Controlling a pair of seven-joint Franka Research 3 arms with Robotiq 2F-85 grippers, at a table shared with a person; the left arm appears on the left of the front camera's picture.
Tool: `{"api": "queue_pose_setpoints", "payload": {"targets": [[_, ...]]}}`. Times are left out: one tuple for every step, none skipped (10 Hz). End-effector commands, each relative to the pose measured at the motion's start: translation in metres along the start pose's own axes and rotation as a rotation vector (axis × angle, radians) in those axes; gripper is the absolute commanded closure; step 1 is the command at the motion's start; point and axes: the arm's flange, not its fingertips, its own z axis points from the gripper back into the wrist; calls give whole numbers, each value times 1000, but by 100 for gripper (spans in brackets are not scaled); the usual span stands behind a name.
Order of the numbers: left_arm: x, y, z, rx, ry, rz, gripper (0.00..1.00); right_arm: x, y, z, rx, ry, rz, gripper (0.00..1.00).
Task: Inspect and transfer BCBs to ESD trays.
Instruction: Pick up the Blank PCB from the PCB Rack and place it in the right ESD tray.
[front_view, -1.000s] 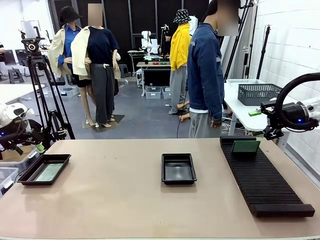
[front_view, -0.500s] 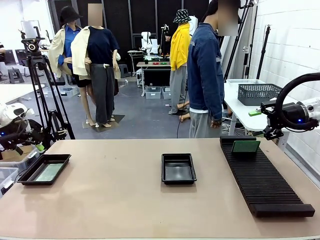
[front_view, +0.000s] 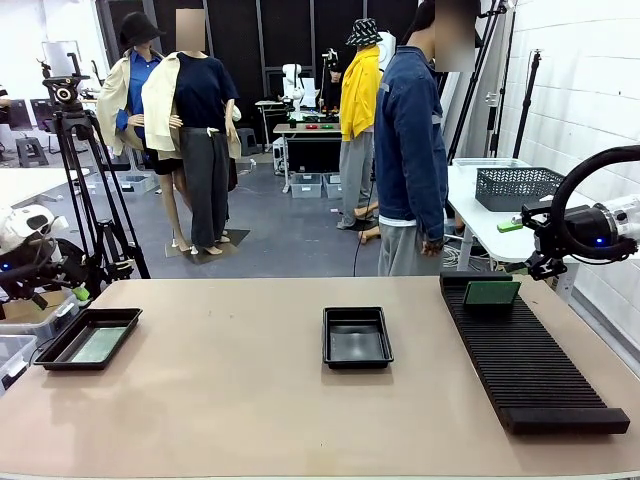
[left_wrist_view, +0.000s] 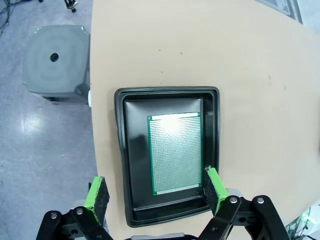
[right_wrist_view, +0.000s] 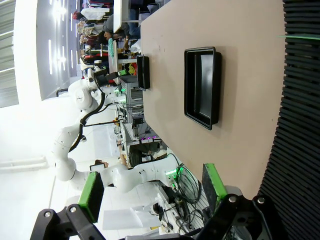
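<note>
One green BCB lies flat in the black ESD tray directly below my left gripper, whose green-padded fingers stand open above the tray's near end with nothing between them. In the front view this tray with its board sits at the table's left edge, next to the left gripper. A second ESD tray lies empty at the table's centre. Another BCB stands upright at the far end of the ribbed rack. My right gripper hovers open above and right of it, and it is open in its own view.
A person in a denim jacket stands at the far side, turned sideways. A grey mesh basket sits on a white side table at right. A camera tripod stands far left. A grey stool is beside the table edge.
</note>
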Motion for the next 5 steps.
{"api": "queue_pose_setpoints", "payload": {"targets": [[8, 5, 28, -123, 4, 70, 0, 0, 1, -1, 7, 10, -6, 0], [11, 6, 43, -176, 21, 71, 0, 0, 1, -1, 7, 10, -6, 0], [14, 12, 61, -243, 32, 119, 0, 0, 1, -1, 7, 10, -6, 0], [19, 21, 74, -317, 34, 173, 0, 0, 1, -1, 7, 10, -6, 0], [22, 31, 79, -417, 72, 202, 0, 0, 1, -1, 7, 10, -6, 0]]}}
